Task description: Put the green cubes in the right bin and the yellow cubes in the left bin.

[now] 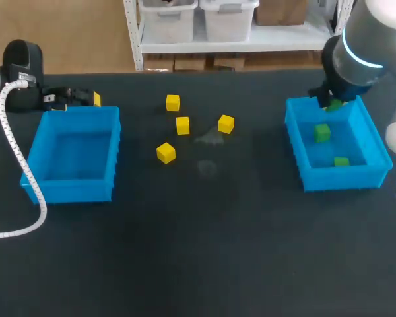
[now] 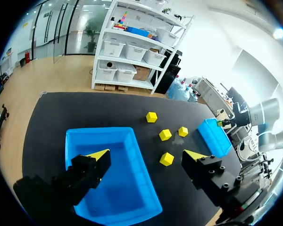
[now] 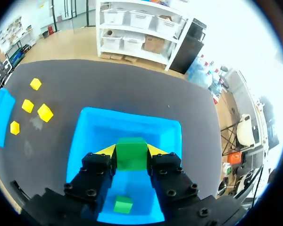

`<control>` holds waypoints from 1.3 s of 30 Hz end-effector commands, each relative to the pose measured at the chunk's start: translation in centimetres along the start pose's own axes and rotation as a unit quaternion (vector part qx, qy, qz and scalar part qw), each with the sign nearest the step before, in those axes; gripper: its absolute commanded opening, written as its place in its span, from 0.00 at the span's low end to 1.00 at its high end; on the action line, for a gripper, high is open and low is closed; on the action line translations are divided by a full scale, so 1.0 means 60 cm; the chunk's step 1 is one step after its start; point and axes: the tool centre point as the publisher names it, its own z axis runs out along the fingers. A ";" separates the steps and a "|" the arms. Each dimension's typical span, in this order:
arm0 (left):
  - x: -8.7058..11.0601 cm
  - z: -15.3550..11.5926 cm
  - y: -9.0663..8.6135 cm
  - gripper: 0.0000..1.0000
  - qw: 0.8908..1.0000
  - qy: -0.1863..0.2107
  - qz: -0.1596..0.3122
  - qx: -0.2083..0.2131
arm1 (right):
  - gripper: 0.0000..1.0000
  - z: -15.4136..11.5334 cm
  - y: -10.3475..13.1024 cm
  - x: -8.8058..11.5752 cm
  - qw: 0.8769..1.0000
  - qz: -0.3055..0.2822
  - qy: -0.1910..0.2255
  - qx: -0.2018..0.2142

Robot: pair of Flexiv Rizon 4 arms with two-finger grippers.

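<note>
Green cube [image 3: 131, 153]: pinched from two sides by the yellow-tipped fingers of the right gripper [image 3: 131, 151] and held above the right bin [image 1: 297, 142] near its far wall, with the right arm [image 1: 356, 46] brought in from the far right corner and pointed steeply downward. A second green cube [image 1: 322, 133] and a third green cube [image 1: 341, 162] are lodged inside that bin, and four yellow cubes [image 1: 173, 102] [image 1: 183, 125] [image 1: 226, 123] [image 1: 165, 152] are scattered apart on the table [image 1: 198, 251] between the bins. The left gripper [image 2: 147, 155] is held with fingers spread wide at the far edge of the left bin [image 1: 72, 181], angled over it.
</note>
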 end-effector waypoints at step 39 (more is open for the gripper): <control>0.002 0.000 0.005 1.00 1.000 -0.003 0.001 0.006 | 1.00 -0.015 -0.025 0.021 0.999 0.040 -0.038 -0.001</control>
